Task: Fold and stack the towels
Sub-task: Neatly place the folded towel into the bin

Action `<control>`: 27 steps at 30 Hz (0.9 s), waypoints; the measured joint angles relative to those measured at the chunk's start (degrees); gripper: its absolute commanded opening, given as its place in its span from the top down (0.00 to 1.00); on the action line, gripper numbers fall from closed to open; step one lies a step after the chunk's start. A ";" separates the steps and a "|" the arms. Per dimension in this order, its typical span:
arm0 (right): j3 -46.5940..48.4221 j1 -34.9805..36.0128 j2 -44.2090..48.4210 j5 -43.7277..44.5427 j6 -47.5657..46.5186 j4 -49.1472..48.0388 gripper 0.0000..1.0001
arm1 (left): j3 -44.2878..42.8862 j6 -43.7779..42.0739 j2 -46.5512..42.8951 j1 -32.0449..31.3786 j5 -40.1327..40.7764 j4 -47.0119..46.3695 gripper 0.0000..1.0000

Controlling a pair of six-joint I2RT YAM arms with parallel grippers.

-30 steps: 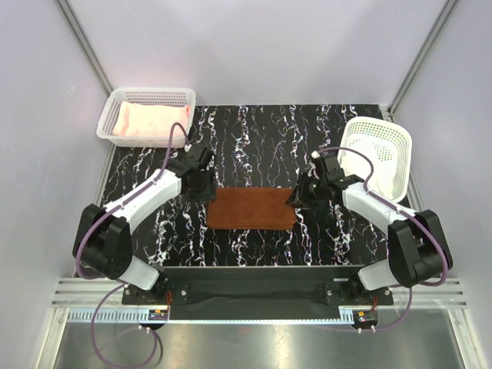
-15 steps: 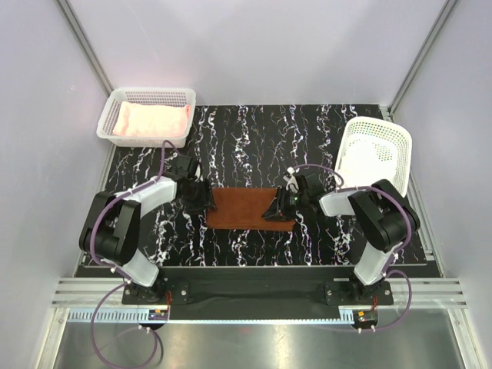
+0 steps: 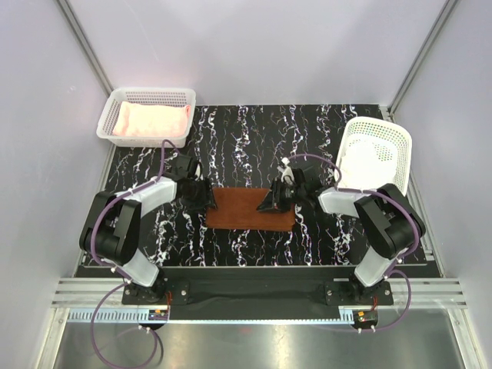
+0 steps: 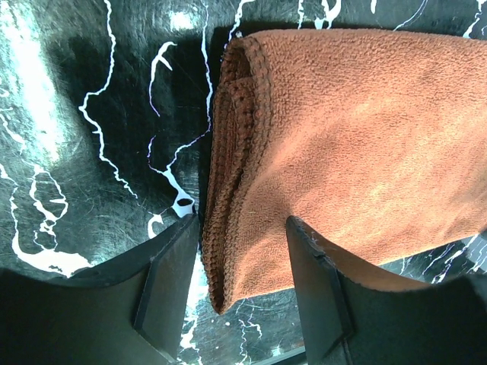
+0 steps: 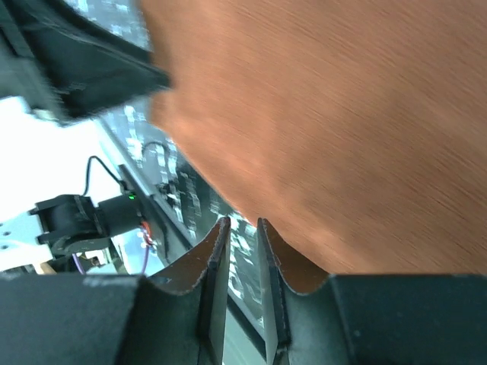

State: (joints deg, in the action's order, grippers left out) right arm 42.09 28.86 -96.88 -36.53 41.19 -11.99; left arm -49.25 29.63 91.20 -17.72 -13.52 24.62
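Note:
The rust-brown towel (image 3: 244, 211) lies folded flat in the middle of the table. It also fills the left wrist view (image 4: 365, 137) and the right wrist view (image 5: 350, 114). My left gripper (image 3: 201, 198) is open at the towel's left end; its jaws straddle the folded edge (image 4: 243, 222) with space on both sides. My right gripper (image 3: 270, 204) is low over the right half of the towel, its jaws almost together with nothing between them (image 5: 242, 228). The pale pink towel (image 3: 150, 120) lies in the left basket. The white towel (image 3: 370, 154) lies in the tilted right basket.
A white mesh basket (image 3: 146, 95) stands at the back left corner. Another white mesh basket (image 3: 393, 134) leans at the right edge. The table is black marble-patterned (image 3: 254, 138), with grey walls around and a black rail at the near edge.
My right gripper has moved left from the towel's right edge to over its right half. My left gripper has settled at the towel's left edge. The towel has stayed in place.

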 measured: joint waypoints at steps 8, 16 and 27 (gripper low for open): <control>6.23 5.64 -4.42 -0.24 0.31 -2.69 0.73 | -0.11 0.04 0.31 0.02 -0.13 0.00 0.46; 5.70 7.82 -12.94 -2.03 1.86 -7.10 0.73 | -0.28 0.44 0.68 0.02 -0.26 -0.31 0.46; 8.15 8.20 4.81 4.70 -3.50 9.55 0.63 | -0.26 1.27 1.90 -0.87 -1.57 -1.70 0.87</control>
State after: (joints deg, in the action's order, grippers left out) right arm 50.24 37.06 -92.07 -31.83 37.69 -2.44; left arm -49.52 30.89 93.10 -18.59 -15.09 22.92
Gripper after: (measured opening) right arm 0.354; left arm 0.372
